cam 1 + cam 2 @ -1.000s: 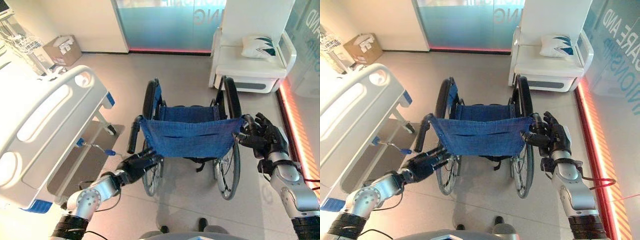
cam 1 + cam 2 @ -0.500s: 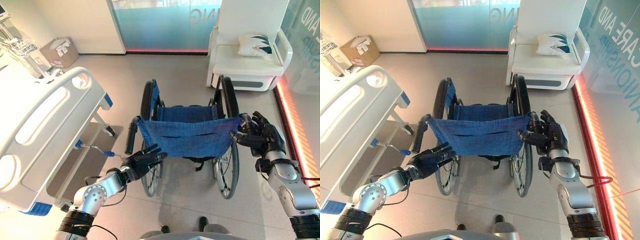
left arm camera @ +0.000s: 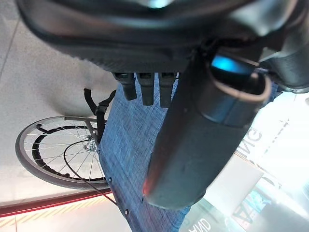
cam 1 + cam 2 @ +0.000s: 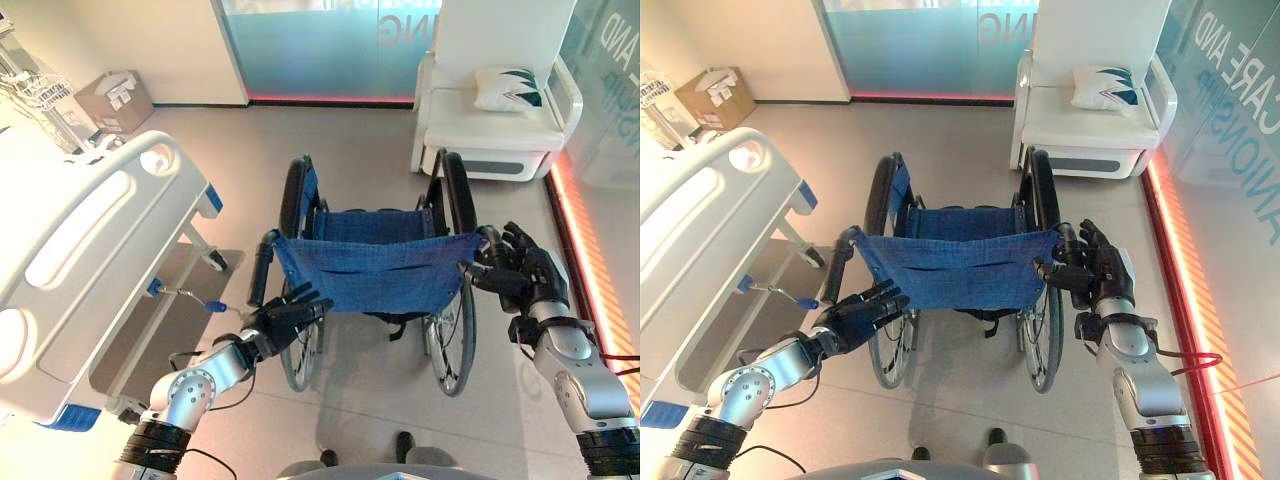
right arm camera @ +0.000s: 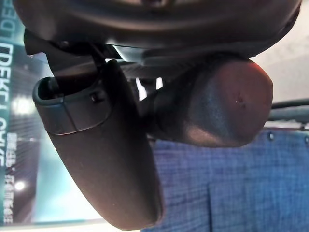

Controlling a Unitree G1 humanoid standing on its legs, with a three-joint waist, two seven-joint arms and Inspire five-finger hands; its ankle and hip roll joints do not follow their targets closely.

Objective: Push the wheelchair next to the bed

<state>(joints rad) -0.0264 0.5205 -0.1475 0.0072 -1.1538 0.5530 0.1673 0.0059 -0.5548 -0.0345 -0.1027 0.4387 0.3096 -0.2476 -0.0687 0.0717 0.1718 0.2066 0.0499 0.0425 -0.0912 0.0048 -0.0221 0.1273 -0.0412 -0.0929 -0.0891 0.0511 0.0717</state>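
Note:
The wheelchair (image 4: 375,275) stands in the middle of the floor, its blue cloth back facing me. The white bed (image 4: 90,250) lies at the left, its footboard a short way from the chair's left wheel (image 4: 298,350). My left hand (image 4: 282,318) is open with fingers spread, just below the black left push handle (image 4: 260,275) and apart from it. In the left wrist view its straight fingers (image 3: 145,89) point at the blue cloth (image 3: 130,159). My right hand (image 4: 522,278) is open at the right push handle (image 4: 488,243).
A white armchair (image 4: 495,130) with a cushion stands at the back right, behind the wheelchair. A cardboard box (image 4: 112,98) sits at the back left by the wall. A red light strip (image 4: 585,270) runs along the floor's right edge. A blue-tipped crank (image 4: 212,305) juts from under the bed.
My left hand has hardly moved, its fingers still spread just under the left push handle. The right hand has stayed on its handle.

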